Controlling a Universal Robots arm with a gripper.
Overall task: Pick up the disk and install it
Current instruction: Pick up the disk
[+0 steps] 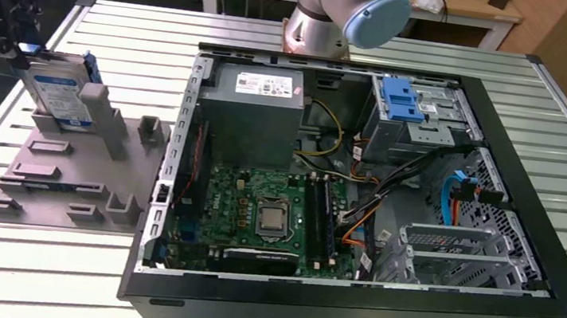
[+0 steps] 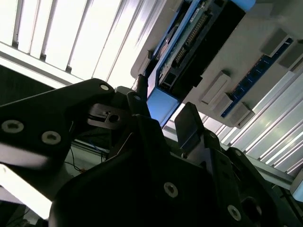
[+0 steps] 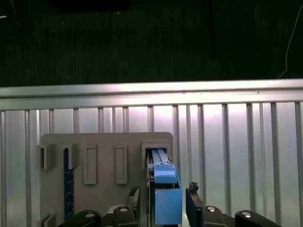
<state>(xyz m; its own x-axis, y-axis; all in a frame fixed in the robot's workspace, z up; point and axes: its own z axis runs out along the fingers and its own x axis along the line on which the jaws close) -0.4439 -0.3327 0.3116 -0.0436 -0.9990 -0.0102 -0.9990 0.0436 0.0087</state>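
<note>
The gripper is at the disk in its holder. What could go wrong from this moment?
The disk stands in a slot of the grey holder; a slanted lift may jam it. The gripper is at its blue plastic rail, which may slip. Loose cables in the case could snag it.

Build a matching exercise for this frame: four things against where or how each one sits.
1 disk
2 gripper
3 latch
4 case

a open, board showing
b upright in the grey holder
c blue, inside the case
d open, astride the disk's end

Pairs: 1-b, 2-d, 3-c, 4-a
</note>
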